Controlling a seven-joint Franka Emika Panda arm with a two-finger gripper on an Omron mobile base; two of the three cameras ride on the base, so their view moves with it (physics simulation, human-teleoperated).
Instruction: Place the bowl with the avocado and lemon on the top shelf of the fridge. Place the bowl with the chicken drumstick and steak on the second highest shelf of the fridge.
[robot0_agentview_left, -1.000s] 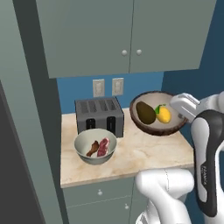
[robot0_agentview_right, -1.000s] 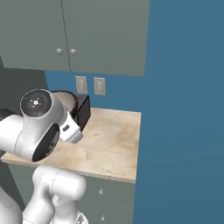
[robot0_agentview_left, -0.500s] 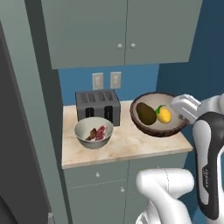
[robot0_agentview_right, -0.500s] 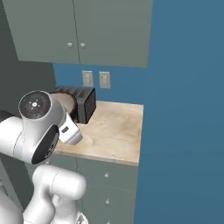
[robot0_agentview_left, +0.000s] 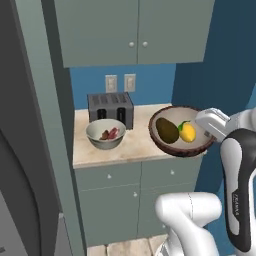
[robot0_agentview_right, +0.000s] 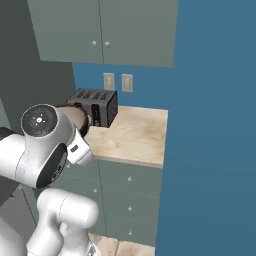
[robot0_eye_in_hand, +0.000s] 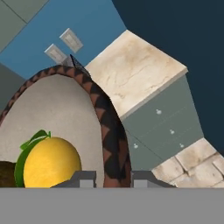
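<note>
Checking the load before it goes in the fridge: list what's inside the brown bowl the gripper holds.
The brown bowl holds an avocado and a lemon side by side. The bowl floor beneath them is covered.

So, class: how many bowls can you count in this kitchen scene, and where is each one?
2. The dark brown wooden-looking bowl, carrying an avocado and lemon, is held in the air by the gripper in front of the counter. The pale grey-cream bowl sits on the counter before the toaster.

dark wood-look bowl (robot0_agentview_left: 181, 135) with matt tan inside, smooth yellow lemon (robot0_agentview_left: 187, 132), dull avocado (robot0_agentview_left: 167, 130), marbled stone countertop (robot0_agentview_right: 131, 136), dark metal toaster (robot0_agentview_left: 110, 108), matt grey-green cabinets (robot0_agentview_left: 134, 31)
</note>
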